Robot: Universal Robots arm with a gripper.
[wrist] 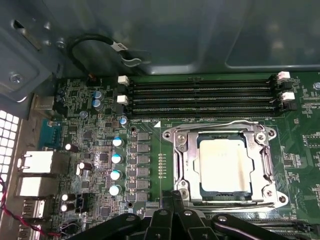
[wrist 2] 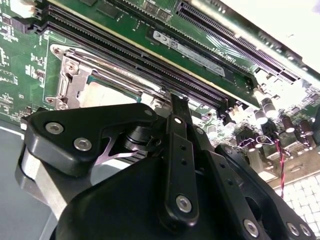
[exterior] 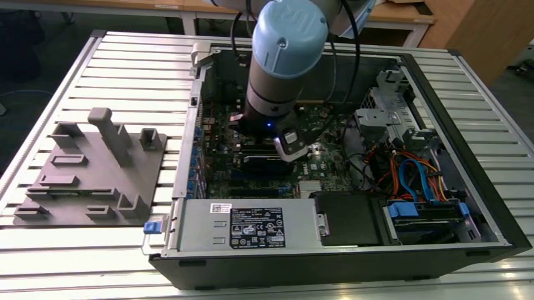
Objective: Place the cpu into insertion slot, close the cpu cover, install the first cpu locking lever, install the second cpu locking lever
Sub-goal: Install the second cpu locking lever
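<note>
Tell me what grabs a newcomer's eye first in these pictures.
The pale blue robot arm plunging into the open computer case dominates the exterior view. In the first wrist view, the silvery cpu lies in the insertion slot with the cpu cover around it, the black claw just beside it.

The case (exterior: pixel 467 237) lies open on top, so the board (exterior: pixel 219 156) is reachable from above in the exterior view. Around that opening stand obstacles: the power supply (exterior: pixel 242 228) along the lower edge of the frame, the drive cage (exterior: pixel 392 103) and a cable bundle (exterior: pixel 409 175) at the right. The arm (exterior: pixel 284 56) fills the middle of the opening. In the first wrist view the cover (wrist: pixel 225 131) rims the socket with the cpu (wrist: pixel 224 167) seated inside; memory slots (wrist: pixel 200 97) run just above it, capacitors (wrist: pixel 116 165) (a short upright row) stand to its left. The gripper (wrist: pixel 175 197) sits at the socket's lower edge.
</note>
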